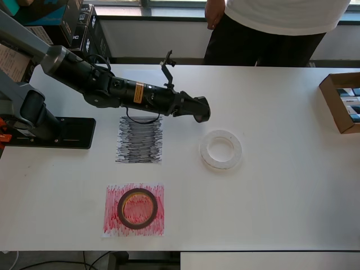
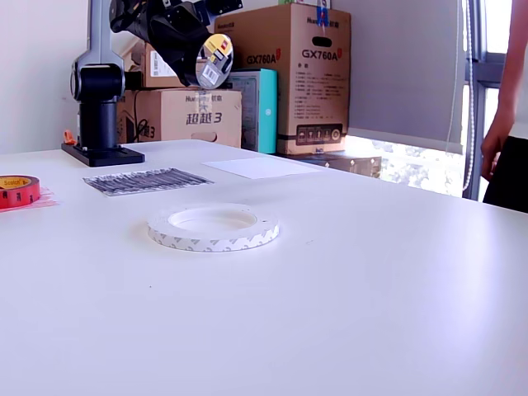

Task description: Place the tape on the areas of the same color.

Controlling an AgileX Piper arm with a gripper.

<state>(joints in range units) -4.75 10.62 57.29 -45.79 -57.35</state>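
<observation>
White ring [image 1: 221, 149] flat on the table [image 1: 281, 185], just below the raised end effector [image 1: 201, 109], grip state unclear.

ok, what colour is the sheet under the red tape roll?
Red scribble on the paper sheet, clearest in the overhead view.

Gripper [image 1: 201, 110] fingertips out ahead of wrist

The Piper arm [image 1: 112, 87] is black with rounded joint housings, a yellow-orange label (text illegible) on the forearm, a thin black cable looped beneath, and a flat black base plate [image 1: 53, 133].
</observation>
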